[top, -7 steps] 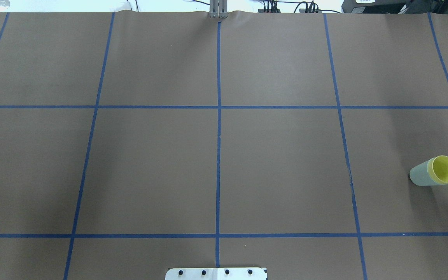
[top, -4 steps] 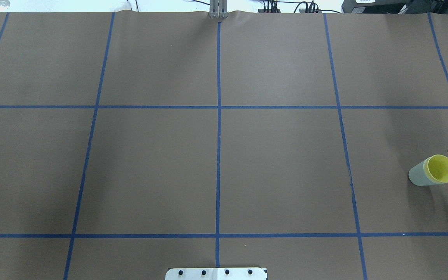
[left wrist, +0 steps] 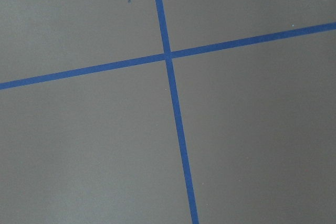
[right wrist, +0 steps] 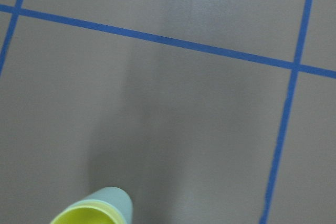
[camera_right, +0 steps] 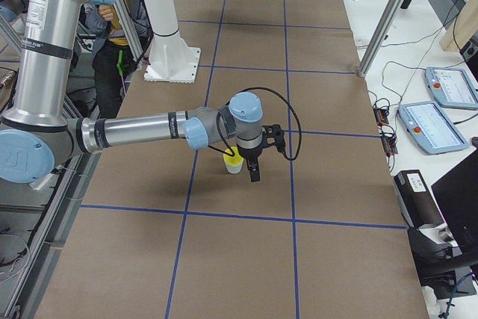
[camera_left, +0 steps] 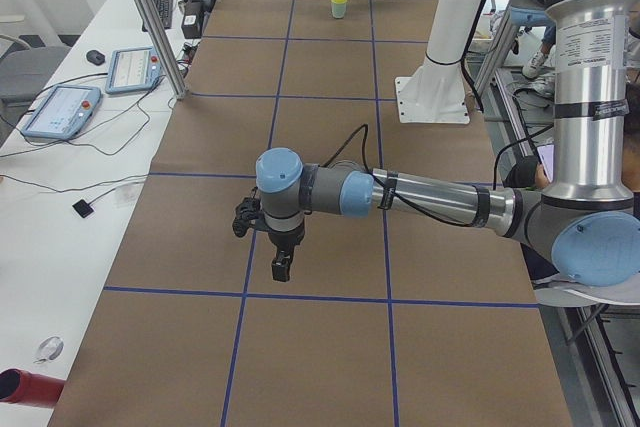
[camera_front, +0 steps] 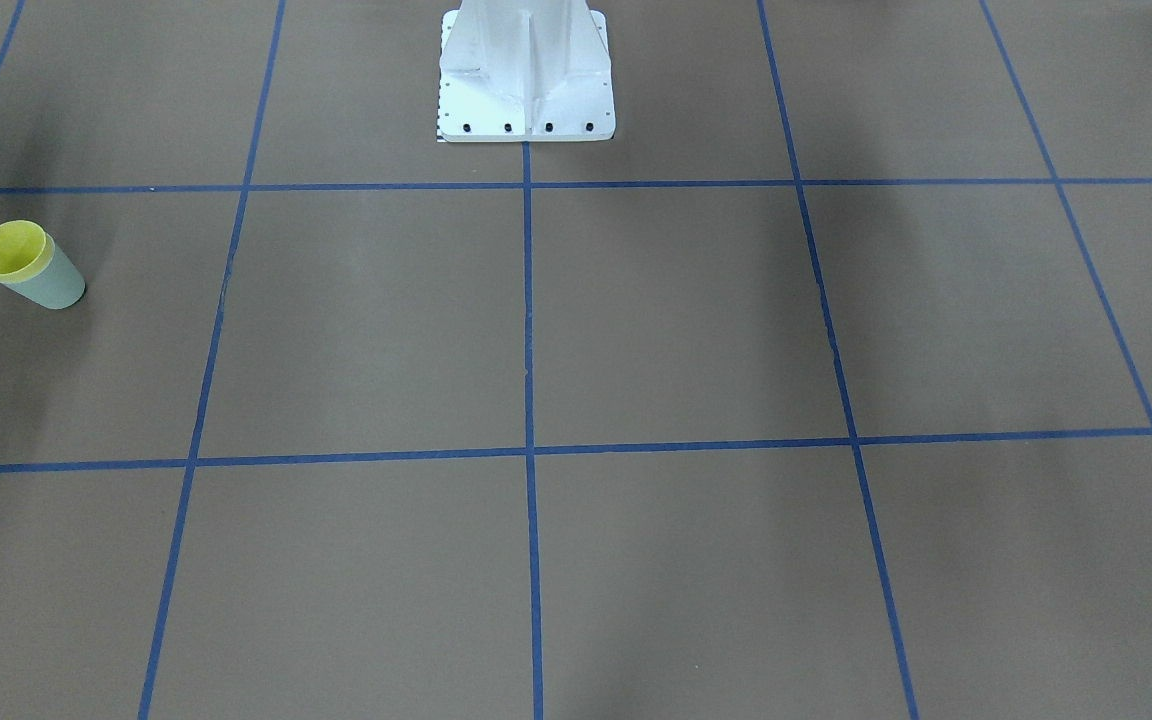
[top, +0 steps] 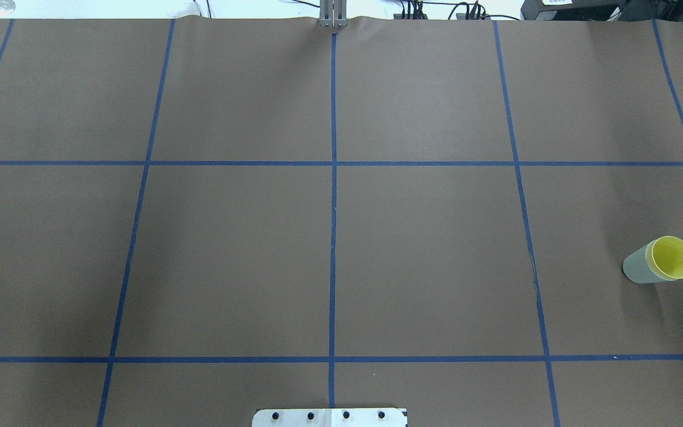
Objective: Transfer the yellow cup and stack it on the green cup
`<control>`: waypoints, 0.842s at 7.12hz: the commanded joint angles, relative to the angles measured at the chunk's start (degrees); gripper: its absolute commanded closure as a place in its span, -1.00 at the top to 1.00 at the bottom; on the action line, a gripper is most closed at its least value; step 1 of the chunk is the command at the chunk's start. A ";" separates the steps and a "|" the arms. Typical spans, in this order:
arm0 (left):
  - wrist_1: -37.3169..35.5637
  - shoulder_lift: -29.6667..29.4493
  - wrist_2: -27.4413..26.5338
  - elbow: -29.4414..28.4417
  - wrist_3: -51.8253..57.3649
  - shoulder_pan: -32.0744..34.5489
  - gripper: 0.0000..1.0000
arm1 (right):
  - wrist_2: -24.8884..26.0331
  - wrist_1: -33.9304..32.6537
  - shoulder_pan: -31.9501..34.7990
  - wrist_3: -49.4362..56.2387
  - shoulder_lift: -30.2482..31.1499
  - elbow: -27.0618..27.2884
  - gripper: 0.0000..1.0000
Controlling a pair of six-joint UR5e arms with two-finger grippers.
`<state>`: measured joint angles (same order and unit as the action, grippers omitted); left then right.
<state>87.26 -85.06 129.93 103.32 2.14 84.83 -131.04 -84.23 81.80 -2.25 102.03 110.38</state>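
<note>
The yellow cup sits nested inside the green cup, upright on the table near its right edge. The stack also shows in the front view, yellow in green, and at the bottom of the right wrist view. My right gripper shows only in the side views, just beside the stack and apart from it; it is open. My left gripper shows only in the left side view, above the bare table far from the cups; it is open.
The white robot base stands at the table's middle near edge. Blue tape lines grid the brown table cover. Side benches hold tablets and cables. A person stands behind the robot.
A dark fingertip of the right gripper at the overhead view's right edge, beside the cups, has withdrawn out of that view. The stacked cups shifted slightly left, then stayed still.
</note>
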 commanded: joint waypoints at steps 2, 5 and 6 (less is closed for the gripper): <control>0.11 0.25 -0.12 -0.31 -0.03 0.34 1.00 | 0.44 -12.90 12.31 13.76 -0.70 -3.31 1.00; -1.31 2.25 0.06 -0.22 7.12 6.55 1.00 | 0.70 -12.72 12.42 13.50 -0.43 -3.68 1.00; -1.31 2.70 0.15 -0.40 7.35 6.66 1.00 | 0.70 -12.72 12.42 13.59 0.01 -3.68 1.00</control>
<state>86.11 -83.26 130.00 103.15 7.40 90.23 -130.33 -96.93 94.14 11.30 101.65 106.75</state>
